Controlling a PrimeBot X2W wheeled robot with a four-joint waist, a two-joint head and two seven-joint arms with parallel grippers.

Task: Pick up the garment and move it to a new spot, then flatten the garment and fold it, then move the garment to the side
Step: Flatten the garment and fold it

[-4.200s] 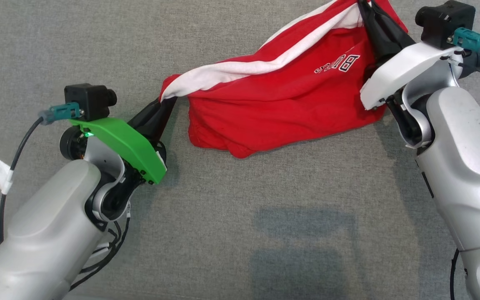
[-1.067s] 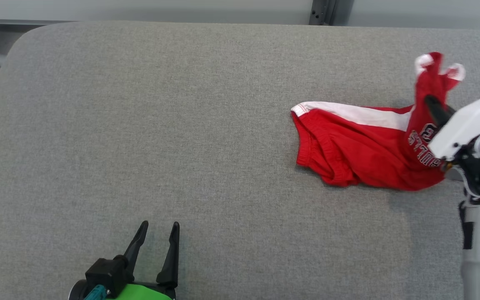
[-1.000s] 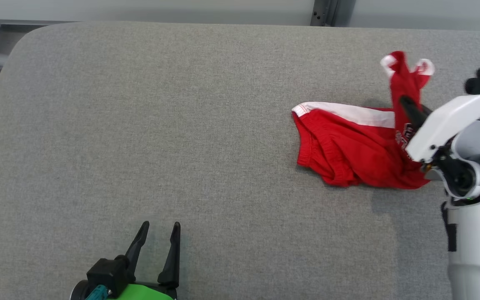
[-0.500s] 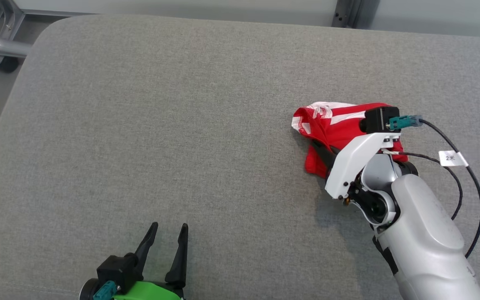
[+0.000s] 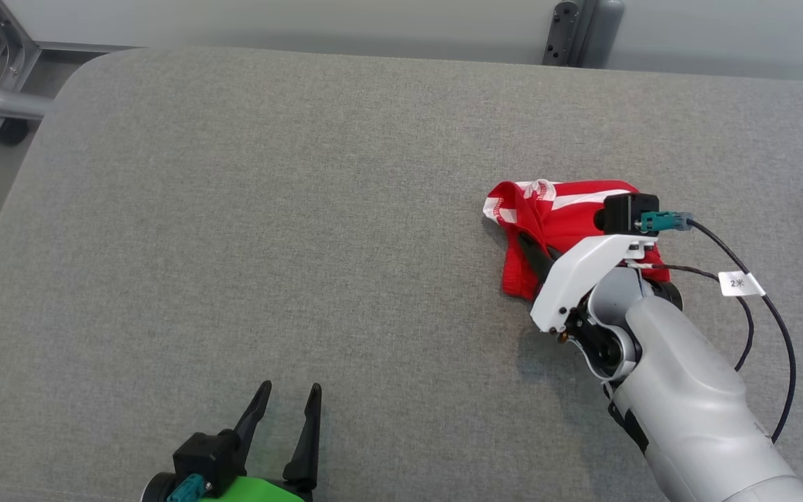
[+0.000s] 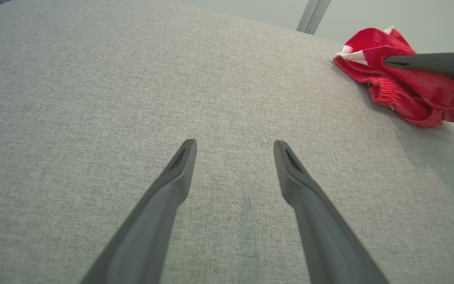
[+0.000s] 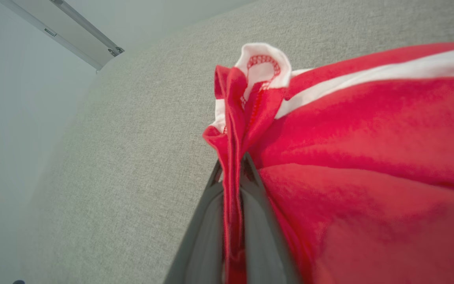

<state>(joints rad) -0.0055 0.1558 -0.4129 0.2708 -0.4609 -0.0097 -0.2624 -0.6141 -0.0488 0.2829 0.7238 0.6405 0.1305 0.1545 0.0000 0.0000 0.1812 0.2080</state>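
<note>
- Garment [image 5: 562, 209], red with a white stripe, lies bunched on the grey padded surface [image 5: 234, 209], right of centre in the head view.
- Your right gripper [image 5: 523, 240] is clamped thin on a gathered edge of it. In the right wrist view the red cloth runs up between the two fingers, and a white hem loop stands just beyond the tips.
- Your left gripper [image 5: 290, 387] stands wide with nothing in it, at the bottom of the head view, left of centre and well apart from the cloth.
- You look to be in the fold: the pinched edge sits over the rest of the cloth, towards its left end.
- Lay that edge down low and flat, so the upper layer settles on the lower one rather than dropping in a heap.
- Line it up with the gathered waistband end at the left of the cloth before you let go. Several layers look bunched in the grip, so expect them to spring apart.
- Open only when the cloth rests on the surface, then draw back along the fingers' own line so the tips do not drag the top layer.
- If the fold lifts, bring the left gripper over to press it down.
</note>
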